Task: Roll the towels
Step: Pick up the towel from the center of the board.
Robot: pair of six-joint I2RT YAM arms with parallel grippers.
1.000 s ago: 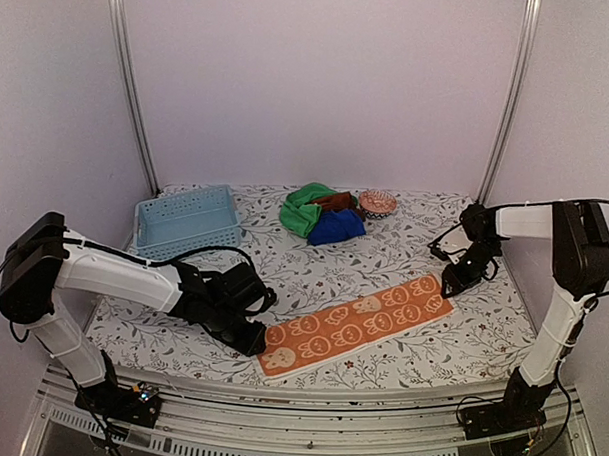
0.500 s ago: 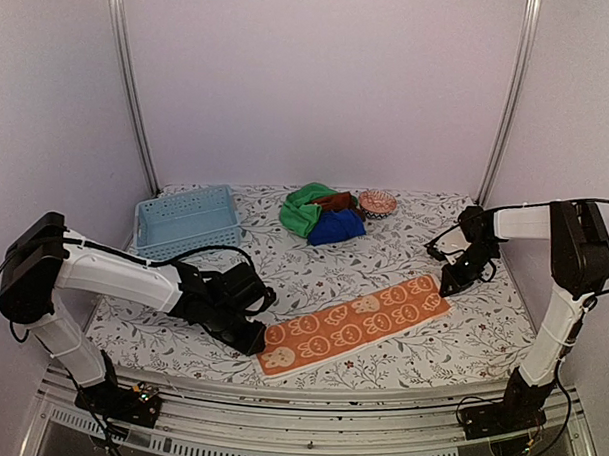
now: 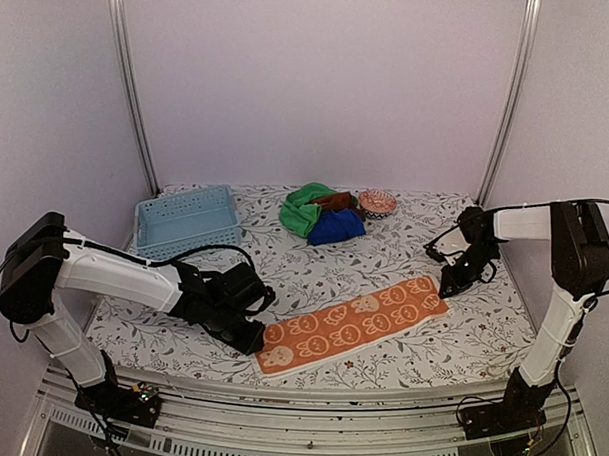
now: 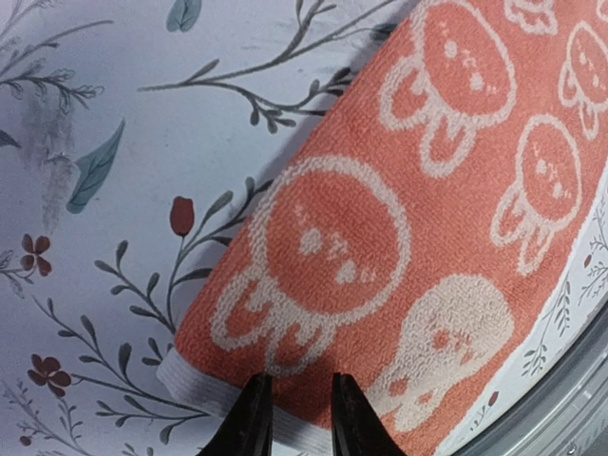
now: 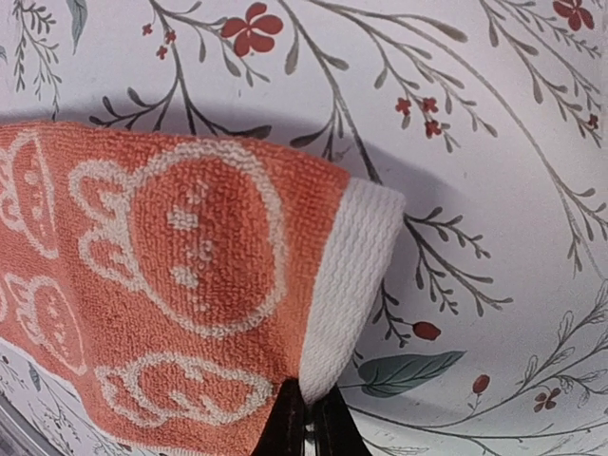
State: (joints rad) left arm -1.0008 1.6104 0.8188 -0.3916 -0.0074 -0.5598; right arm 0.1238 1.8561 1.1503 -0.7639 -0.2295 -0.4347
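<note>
Top external view: the orange towel (image 3: pixel 353 327) is seen laid flat on the worktop (image 3: pixel 461 344), nothing rolled yet. Its right hem is pinched tight by the right pincer (image 5: pixel 307 418). The left pincer (image 4: pixel 293 418) is set narrowly parted at the left hem, its grip unclear. The other towels (image 3: pixel 320 217) are left heaped behind.

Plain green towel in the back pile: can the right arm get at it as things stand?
Probably not yet. The right claw is shut on the white-hemmed end of the orange patterned towel and must let go first. The blue and brown-red towels lie between it and the green towel.
</note>
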